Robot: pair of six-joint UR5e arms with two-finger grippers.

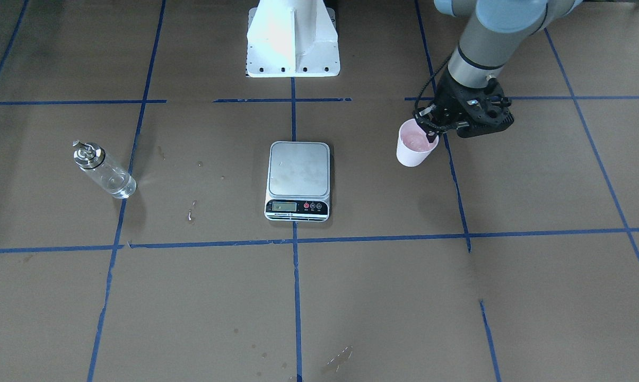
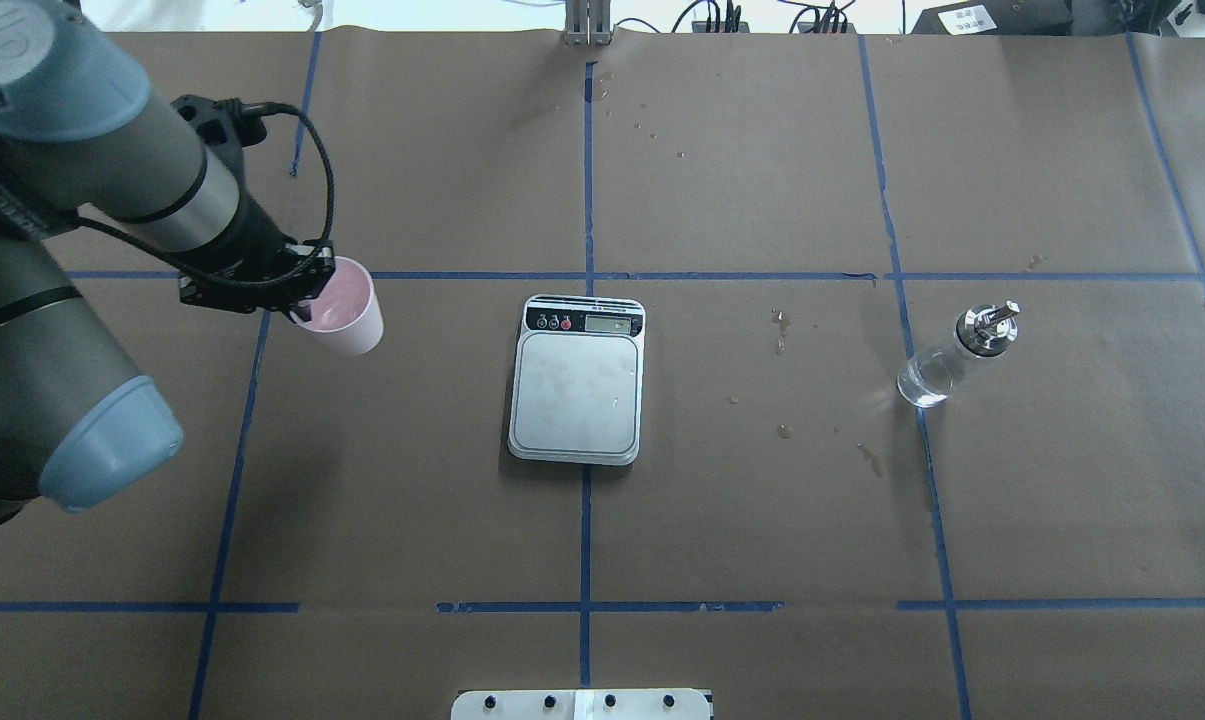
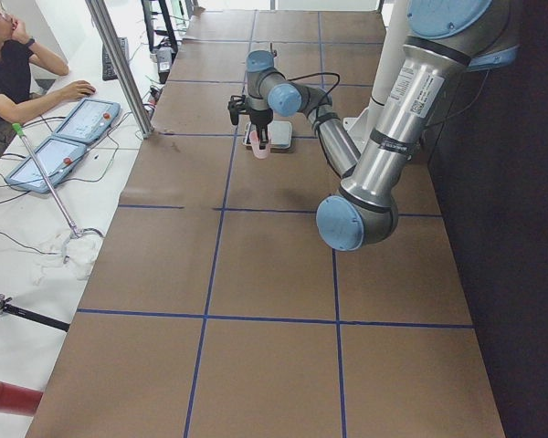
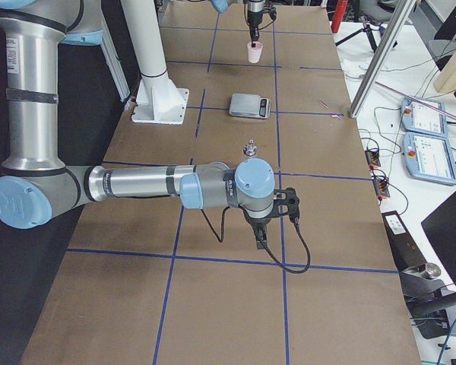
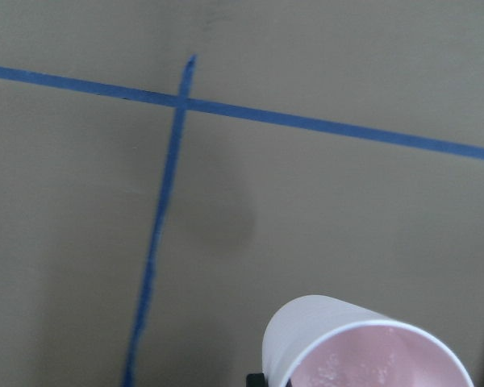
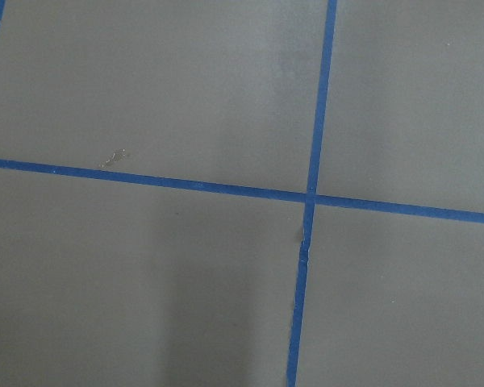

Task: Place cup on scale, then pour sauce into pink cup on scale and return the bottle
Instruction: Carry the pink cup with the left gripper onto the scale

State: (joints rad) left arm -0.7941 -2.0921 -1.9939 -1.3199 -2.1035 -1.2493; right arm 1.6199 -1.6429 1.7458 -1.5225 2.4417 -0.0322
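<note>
Pink cup [image 1: 414, 146] is pinched at the rim by left gripper [image 1: 430, 130], jaws clenched on it, well apart from scale [image 1: 298, 170]. Bottle [image 1: 104, 172] stands on counter [image 1: 457, 297]. Right gripper [image 4: 260, 242]: can't tell jaw state.

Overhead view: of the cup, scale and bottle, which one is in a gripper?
The pink cup, gripped at its rim by the left gripper; the scale and bottle stand free on the table.

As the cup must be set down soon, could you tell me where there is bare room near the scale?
The platform of the scale is bare all over. The table paper is free between the cup and the scale, and between the scale and the bottle, save small stains. It is crowded only where the left gripper pinches the cup's rim.
</note>
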